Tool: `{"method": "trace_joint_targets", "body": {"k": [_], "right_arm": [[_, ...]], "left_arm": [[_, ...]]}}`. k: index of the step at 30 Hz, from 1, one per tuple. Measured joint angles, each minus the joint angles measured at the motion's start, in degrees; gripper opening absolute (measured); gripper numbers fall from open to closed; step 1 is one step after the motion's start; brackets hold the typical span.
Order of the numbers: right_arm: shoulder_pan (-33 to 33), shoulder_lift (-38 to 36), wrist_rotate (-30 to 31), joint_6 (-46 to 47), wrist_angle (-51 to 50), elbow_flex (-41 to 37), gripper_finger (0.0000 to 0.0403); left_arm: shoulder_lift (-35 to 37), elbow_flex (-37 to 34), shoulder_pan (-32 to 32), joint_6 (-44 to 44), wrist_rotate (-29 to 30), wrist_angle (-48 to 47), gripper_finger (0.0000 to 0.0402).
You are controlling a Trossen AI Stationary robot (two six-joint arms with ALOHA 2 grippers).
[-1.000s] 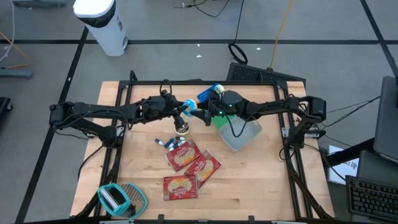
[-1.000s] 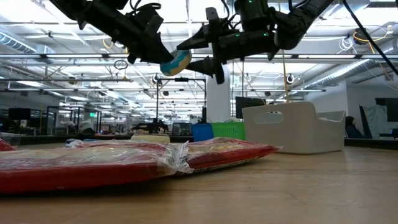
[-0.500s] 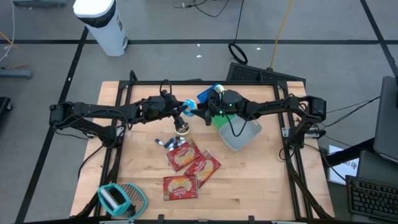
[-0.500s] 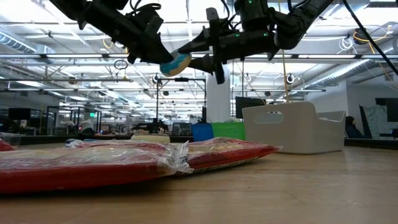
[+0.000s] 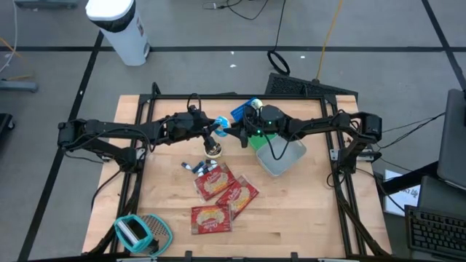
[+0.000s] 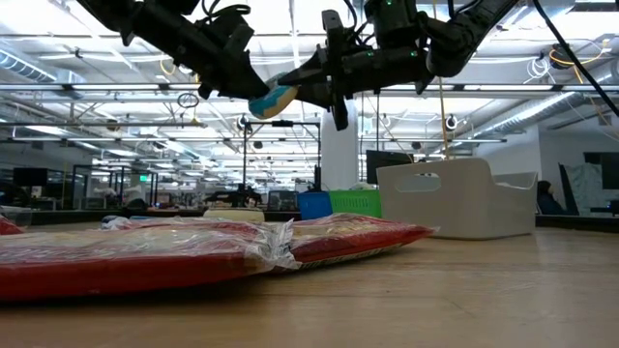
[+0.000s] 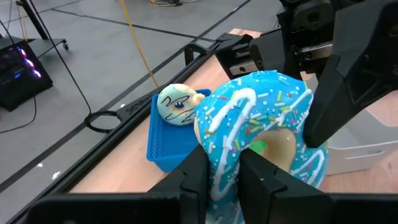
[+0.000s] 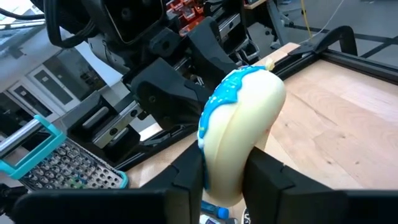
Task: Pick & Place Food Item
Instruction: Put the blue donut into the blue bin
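Right gripper [image 6: 308,81] newly around donut [image 6: 274,98]

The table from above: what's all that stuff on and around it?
donut: one, blue icing with sprinkles, held in the air above the table's middle
red food packets: three, on the wood, front centre
white bin: one, right of centre
blue tray: one, at the back
green basket: one, beside the bin
teal grater: one, front left corner
left hand: shut on the donut
right hand: shut on the donut from the other side

Open-plan lab: ceiling trusses [image 6: 116,92], distant monitors [image 6: 29,177].
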State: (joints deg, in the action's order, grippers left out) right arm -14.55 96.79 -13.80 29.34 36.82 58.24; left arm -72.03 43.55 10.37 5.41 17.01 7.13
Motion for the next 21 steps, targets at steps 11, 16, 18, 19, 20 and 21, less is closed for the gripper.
{"method": "trace_joint_targets", "body": {"k": [11, 16, 18, 19, 20, 21], "right_arm": [[0.1, -0.1, -0.7, -0.2, -1.8, 0.0, 0.0044], [-0.4, -0.2, -4.1, 0.0, -6.5, 0.0, 0.0043], [-1.2, -0.6, -8.1, 1.2, -7.9, 0.1, 0.0043], [-1.8, -1.2, -10.2, 2.3, -9.7, 0.0, 0.0043], [-2.4, -1.6, -11.9, 3.4, -11.0, -0.2, 0.0043], [-2.9, -2.0, -12.9, 4.1, -11.8, -0.2, 0.0043]], "left_arm": [[0.0, 0.7, 0.1, -1.1, -5.9, -1.1, 0.0202], [1.8, 1.6, 0.0, -4.9, -6.2, -1.3, 0.0274], [1.7, 1.7, 0.0, -5.7, -5.3, -1.5, 0.0293], [1.7, 1.7, 0.0, -5.5, -5.0, -1.3, 0.0301], [1.7, 1.8, 0.1, -5.4, -4.9, -1.0, 0.0308], [1.8, 1.9, 0.1, -5.3, -4.8, -0.9, 0.0314]]}}
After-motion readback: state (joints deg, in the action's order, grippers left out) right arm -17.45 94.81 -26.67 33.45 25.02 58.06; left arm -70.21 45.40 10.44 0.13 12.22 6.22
